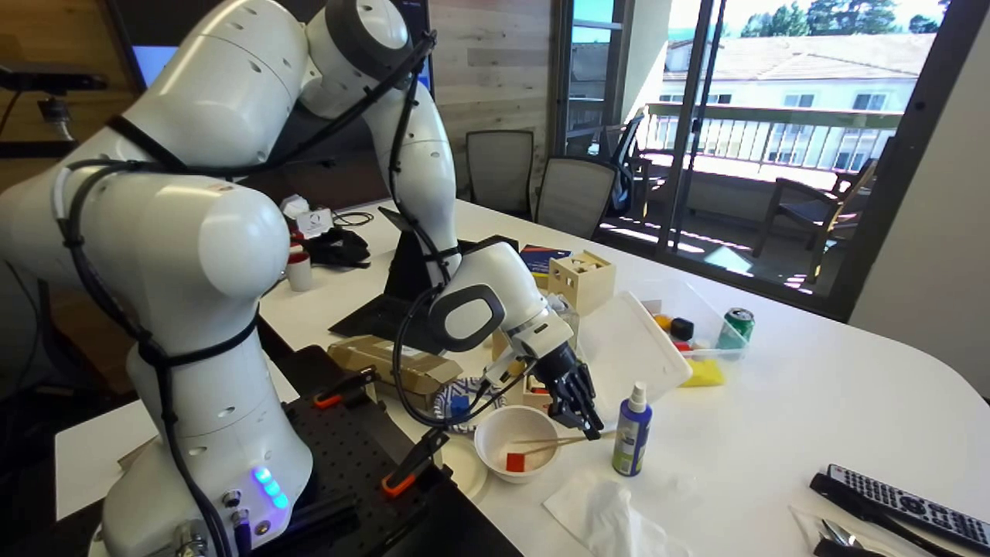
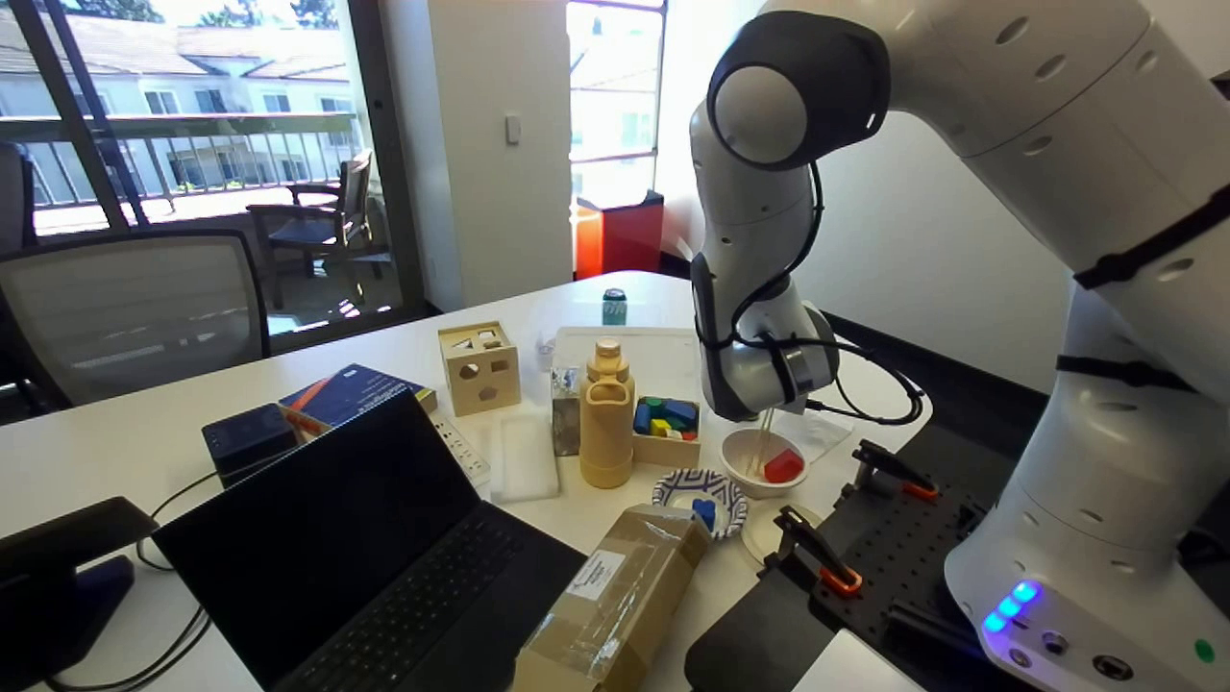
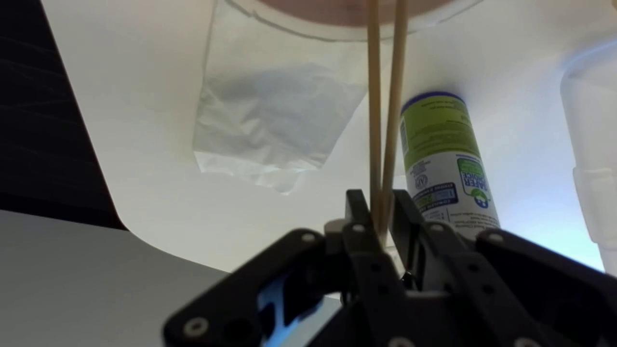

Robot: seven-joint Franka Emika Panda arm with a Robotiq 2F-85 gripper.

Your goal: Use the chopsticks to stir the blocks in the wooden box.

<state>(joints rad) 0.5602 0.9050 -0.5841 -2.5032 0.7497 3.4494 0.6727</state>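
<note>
A wide white table (image 1: 773, 422) stands near a dark-framed glass door (image 1: 689, 128). The black gripper (image 3: 380, 205) is clamped around two thin, pale chopsticks (image 3: 374, 96) slanting into a round white bowl (image 1: 501, 425) with a red block (image 2: 783, 467) — contact unclear, their lower ends cropped from the wrist view. Small coloured blocks (image 2: 680, 415) sit in a low tan wooden box (image 2: 665, 452), partly hidden behind the white robot arm (image 1: 425, 166) in an exterior view.
</note>
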